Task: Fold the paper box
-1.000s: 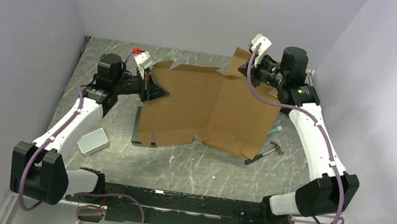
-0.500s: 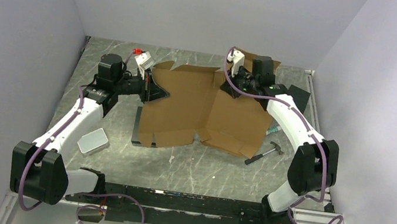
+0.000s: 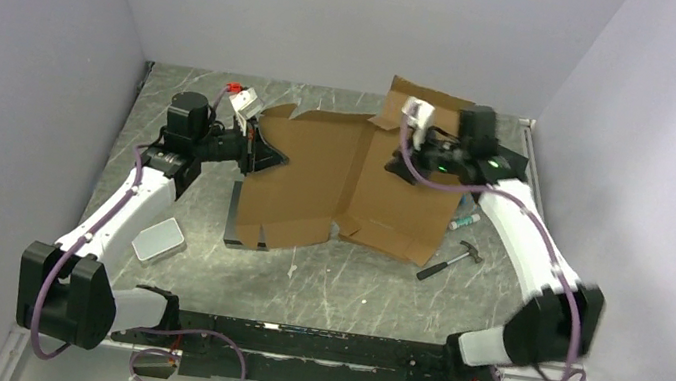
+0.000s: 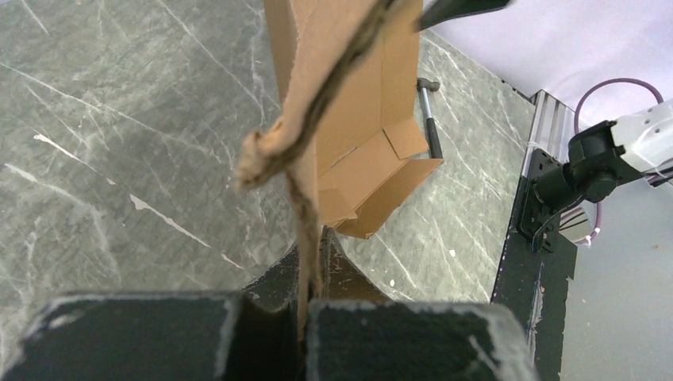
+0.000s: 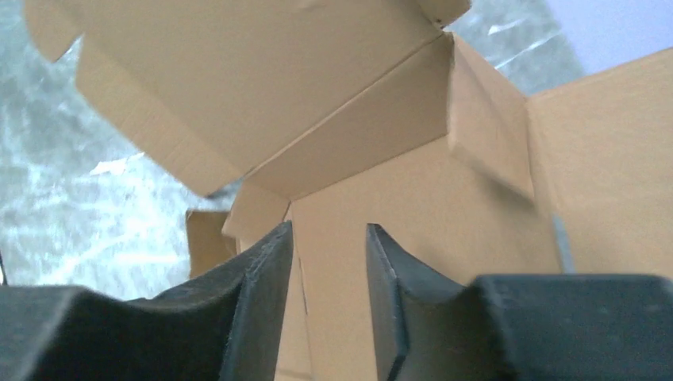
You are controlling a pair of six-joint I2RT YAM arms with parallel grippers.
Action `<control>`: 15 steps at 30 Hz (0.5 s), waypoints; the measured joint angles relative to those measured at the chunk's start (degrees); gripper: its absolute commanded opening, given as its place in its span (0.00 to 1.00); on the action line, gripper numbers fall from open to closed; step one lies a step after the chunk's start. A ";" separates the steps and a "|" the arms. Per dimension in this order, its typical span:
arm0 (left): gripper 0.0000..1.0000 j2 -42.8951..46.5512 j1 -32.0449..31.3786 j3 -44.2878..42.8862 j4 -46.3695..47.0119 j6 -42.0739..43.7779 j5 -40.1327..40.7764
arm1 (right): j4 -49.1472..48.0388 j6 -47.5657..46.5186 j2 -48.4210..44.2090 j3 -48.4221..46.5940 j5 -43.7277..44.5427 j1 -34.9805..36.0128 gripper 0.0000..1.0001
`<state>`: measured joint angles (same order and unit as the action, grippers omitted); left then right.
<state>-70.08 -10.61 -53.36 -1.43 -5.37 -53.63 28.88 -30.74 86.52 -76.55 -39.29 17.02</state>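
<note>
Right gripper (image 3: 398, 164) has shifted nearer, over the right panel; jaws partly open, empty. Left gripper (image 3: 264, 152) pinches paper box (image 3: 325, 184) left edge. Box mid-table, opened out, left panel held up; far flap raised, walls and lid unformed.

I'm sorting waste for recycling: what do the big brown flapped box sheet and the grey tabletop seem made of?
The brown flapped paper box looks like matte corrugated cardboard: its cut edge shows layers. The grey tabletop looks like white-veined stone or stone-print laminate; I cannot tell which.
</note>
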 measured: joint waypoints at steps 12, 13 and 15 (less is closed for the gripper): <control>0.00 1.27 -0.15 0.85 0.81 -0.07 0.61 | -18.80 12.72 -26.82 14.86 -4.50 -25.03 0.24; 0.00 1.42 -0.20 1.01 0.98 -0.04 0.63 | -21.14 15.67 -25.55 16.22 -2.47 -26.16 0.20; 0.00 1.81 -0.26 1.25 1.20 -0.07 0.61 | -24.61 20.31 -21.90 18.75 2.01 -27.58 0.17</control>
<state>-68.27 -10.87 -52.12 -0.23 -5.43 -53.01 4.27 -10.44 64.62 -57.80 -37.28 -10.57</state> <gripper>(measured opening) 0.014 0.232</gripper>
